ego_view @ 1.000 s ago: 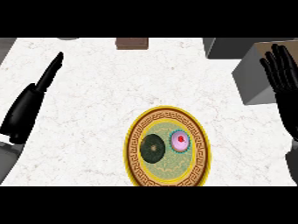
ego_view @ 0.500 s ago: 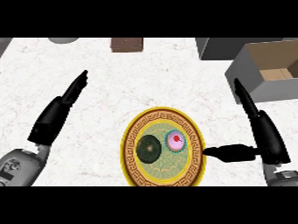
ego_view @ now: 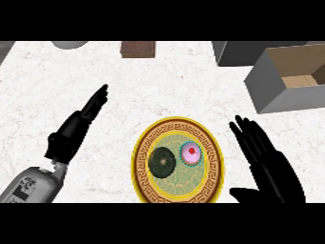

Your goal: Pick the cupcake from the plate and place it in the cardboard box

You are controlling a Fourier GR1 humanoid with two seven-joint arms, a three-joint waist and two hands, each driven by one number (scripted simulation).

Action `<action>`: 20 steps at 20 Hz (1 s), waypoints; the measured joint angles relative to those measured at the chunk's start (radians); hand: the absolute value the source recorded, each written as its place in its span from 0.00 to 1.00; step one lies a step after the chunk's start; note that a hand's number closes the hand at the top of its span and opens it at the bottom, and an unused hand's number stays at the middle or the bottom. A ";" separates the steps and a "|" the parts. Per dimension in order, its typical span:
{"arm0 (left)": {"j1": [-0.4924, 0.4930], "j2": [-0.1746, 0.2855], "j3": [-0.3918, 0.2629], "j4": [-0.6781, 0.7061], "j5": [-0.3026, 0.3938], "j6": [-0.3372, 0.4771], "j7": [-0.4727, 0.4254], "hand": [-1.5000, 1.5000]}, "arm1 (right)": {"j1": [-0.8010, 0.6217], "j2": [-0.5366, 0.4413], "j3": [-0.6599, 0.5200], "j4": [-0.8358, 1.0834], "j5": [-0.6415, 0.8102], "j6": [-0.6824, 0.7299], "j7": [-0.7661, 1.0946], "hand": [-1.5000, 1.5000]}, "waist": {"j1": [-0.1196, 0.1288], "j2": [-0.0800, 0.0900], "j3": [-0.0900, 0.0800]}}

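Cupcake (ego_view: 191,152) — on the right half of the plate (ego_view: 139,162), just left of the right hand (ego_view: 267,162), fingers straight, together, holding nothing; left hand (ego_view: 77,126), also flat, farther off — cardboard box (ego_view: 291,97) beyond, up-right.

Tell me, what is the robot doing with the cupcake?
Nothing is held yet. The pink cupcake sits on the yellow plate beside a dark round thing. The right robot hand is open just right of the plate, and the left robot hand is open on the other side. The cardboard box stands open at the back right.
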 measured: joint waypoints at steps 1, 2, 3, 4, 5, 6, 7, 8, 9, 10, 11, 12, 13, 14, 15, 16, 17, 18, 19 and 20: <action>-0.001 -0.009 -0.005 -0.001 -0.003 0.004 0.008 0.50 | 0.002 -0.001 0.024 -0.045 0.048 0.033 0.054 0.00 | 0.001 0.000 0.000; -0.002 -0.005 0.001 -0.001 0.000 -0.002 0.008 0.50 | 0.011 -0.005 0.044 -0.099 0.087 0.073 0.108 0.00 | 0.001 0.000 0.000; 0.001 -0.012 -0.003 -0.005 -0.003 0.001 0.012 0.50 | 0.015 -0.009 0.061 -0.153 0.109 0.126 0.161 0.00 | 0.003 0.000 0.000; 0.003 -0.016 -0.004 -0.005 -0.006 0.000 0.009 0.50 | 0.017 -0.012 0.076 -0.200 0.121 0.183 0.209 0.00 | 0.005 0.001 0.001; 0.001 -0.016 -0.002 -0.002 -0.008 -0.005 0.005 0.50 | 0.027 -0.007 0.104 -0.242 0.136 0.233 0.255 0.00 | 0.007 0.002 0.001; -0.007 -0.021 -0.001 0.004 -0.011 -0.005 0.010 0.50 | 0.030 0.003 0.130 -0.280 0.144 0.287 0.301 0.00 | 0.009 0.003 0.001; -0.011 -0.020 0.001 0.004 -0.010 -0.011 0.015 0.50 | 0.026 0.008 0.143 -0.320 0.136 0.351 0.347 0.00 | 0.012 0.005 0.001; -0.009 -0.021 0.003 0.004 -0.010 -0.015 0.009 0.50 | 0.032 0.014 0.159 -0.359 0.130 0.406 0.391 0.00 | 0.014 0.005 0.001; -0.008 -0.022 0.003 -0.004 -0.011 -0.017 0.015 0.50 | 0.025 0.036 0.180 -0.386 0.126 0.462 0.442 0.00 | 0.018 0.006 0.001; -0.018 -0.026 0.005 -0.004 -0.011 -0.020 0.025 0.50 | 0.016 0.059 0.195 -0.412 0.117 0.516 0.490 0.00 | 0.020 0.007 0.002; -0.027 -0.030 0.010 0.001 -0.009 -0.028 0.028 0.50 | 0.002 0.087 0.209 -0.419 0.110 0.561 0.533 0.00 | 0.023 0.008 0.002; -0.027 -0.034 0.007 -0.007 -0.015 -0.028 0.038 0.50 | -0.016 0.122 0.222 -0.423 0.103 0.607 0.578 0.00 | 0.026 0.009 0.002; -0.033 -0.043 0.011 0.004 -0.020 -0.031 0.034 0.50 | -0.031 0.156 0.227 -0.425 0.094 0.639 0.612 0.00 | 0.027 0.010 0.003; -0.038 -0.052 0.013 0.010 -0.028 -0.031 0.032 0.50 | -0.054 0.197 0.234 -0.416 0.088 0.666 0.642 0.00 | 0.028 0.010 0.003; -0.041 -0.057 0.014 0.008 -0.032 -0.035 0.040 0.50 | -0.067 0.234 0.247 -0.390 0.093 0.669 0.653 0.00 | 0.029 0.010 0.003; -0.039 -0.059 0.020 0.009 -0.034 -0.043 0.038 0.50 | -0.087 0.275 0.249 -0.376 0.089 0.683 0.668 0.00 | 0.031 0.011 0.004; -0.034 -0.061 0.027 0.009 -0.038 -0.049 0.036 0.50 | -0.103 0.305 0.242 -0.356 0.088 0.690 0.673 0.00 | 0.031 0.011 0.004; -0.027 -0.059 0.035 -0.002 -0.038 -0.059 0.041 0.50 | -0.114 0.327 0.230 -0.339 0.084 0.696 0.673 0.00 | 0.032 0.011 0.004; -0.023 -0.062 0.045 0.012 -0.042 -0.072 0.024 0.50 | -0.119 0.343 0.222 -0.330 0.083 0.701 0.673 0.00 | 0.032 0.011 0.004; -0.020 -0.067 0.051 0.016 -0.049 -0.078 0.019 0.50 | -0.132 0.360 0.204 -0.314 0.076 0.709 0.668 0.00 | 0.032 0.011 0.004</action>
